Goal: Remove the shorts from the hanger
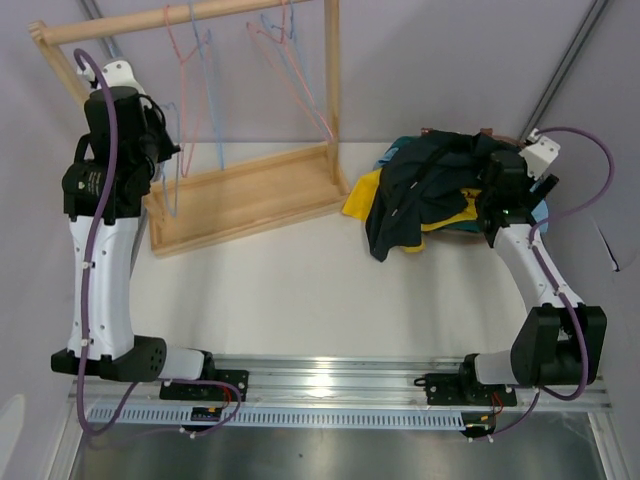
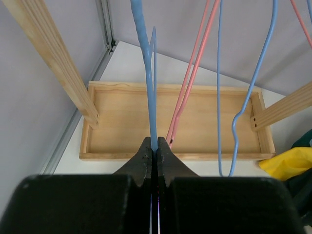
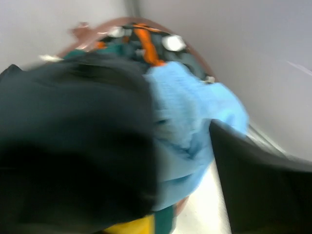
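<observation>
The left fingers [image 2: 145,161] are pressed together on the thin wire of a blue hanger [image 2: 147,73], which rises straight up from between their tips. Just beside it hangs a pink hanger [image 2: 191,78], and further to the right a second blue hanger [image 2: 249,87]. All of them dangle over the shallow tray base of the wooden rack [image 2: 126,122], whose slanted posts frame the left wrist view. From above, the left arm [image 1: 100,240] stands tall at the rack's left end, its wrist level with the lower loops of the hangers under the top rail [image 1: 180,18]. The right fingers [image 3: 263,175] are badly blurred. One dark finger shows at the right of its view, the other is lost against black cloth, and they are wide apart. They sit right at the heap of shorts [image 1: 430,185], which lies on the white table [image 1: 300,290] at its far right, close beside the rack. Black shorts [image 1: 410,195] are draped over the top of the heap, yellow shorts [image 1: 362,198] stick out at its left edge, and the right wrist view shows light blue shorts [image 3: 190,117] against the black, with orange patterned cloth [image 3: 146,46] behind and a strip of teal [image 3: 165,219] below.
</observation>
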Controlling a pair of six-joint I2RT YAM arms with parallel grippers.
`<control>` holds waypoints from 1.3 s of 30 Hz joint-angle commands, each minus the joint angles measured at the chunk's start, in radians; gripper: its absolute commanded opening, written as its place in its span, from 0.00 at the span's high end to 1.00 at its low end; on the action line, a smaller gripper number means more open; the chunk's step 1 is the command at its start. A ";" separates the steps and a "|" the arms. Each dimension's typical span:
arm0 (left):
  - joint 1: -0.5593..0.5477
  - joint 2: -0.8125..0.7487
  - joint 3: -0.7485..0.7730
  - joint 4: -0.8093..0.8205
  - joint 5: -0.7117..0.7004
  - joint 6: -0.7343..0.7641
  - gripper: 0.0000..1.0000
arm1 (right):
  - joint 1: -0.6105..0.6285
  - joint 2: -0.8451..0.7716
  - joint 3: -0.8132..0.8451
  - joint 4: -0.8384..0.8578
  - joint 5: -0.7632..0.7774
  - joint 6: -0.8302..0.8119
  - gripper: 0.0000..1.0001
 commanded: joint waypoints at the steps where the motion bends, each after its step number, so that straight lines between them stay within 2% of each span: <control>1: 0.006 0.019 0.115 0.017 -0.048 0.028 1.00 | -0.050 -0.042 -0.020 -0.070 -0.064 0.154 0.01; 6: 0.006 0.116 0.253 -0.011 -0.077 0.048 1.00 | -0.051 -0.122 -0.170 -0.056 -0.198 0.226 0.01; 9: 0.006 0.160 0.342 -0.025 -0.074 0.056 1.00 | 0.000 -0.180 -0.262 -0.034 -0.235 0.254 0.00; 13: 0.006 0.202 0.365 -0.002 -0.056 0.048 1.00 | 0.144 -0.217 -0.353 -0.016 -0.235 0.274 0.01; 16: 0.006 0.220 0.357 0.020 -0.071 0.050 1.00 | 0.320 -0.229 -0.406 0.033 -0.191 0.256 0.01; 17: 0.006 0.225 0.357 0.026 -0.071 0.048 1.00 | 0.418 -0.234 -0.416 0.041 -0.171 0.251 0.01; 20: 0.006 0.237 0.345 0.047 -0.080 0.054 1.00 | 0.570 -0.244 -0.440 0.029 -0.109 0.251 0.01; 27: 0.006 0.268 0.318 0.089 -0.119 0.090 1.00 | 0.771 -0.254 -0.456 -0.092 0.052 0.325 0.01; 39: 0.052 0.334 0.305 0.081 -0.125 0.105 1.00 | 0.855 -0.211 -0.402 -0.163 0.112 0.345 0.01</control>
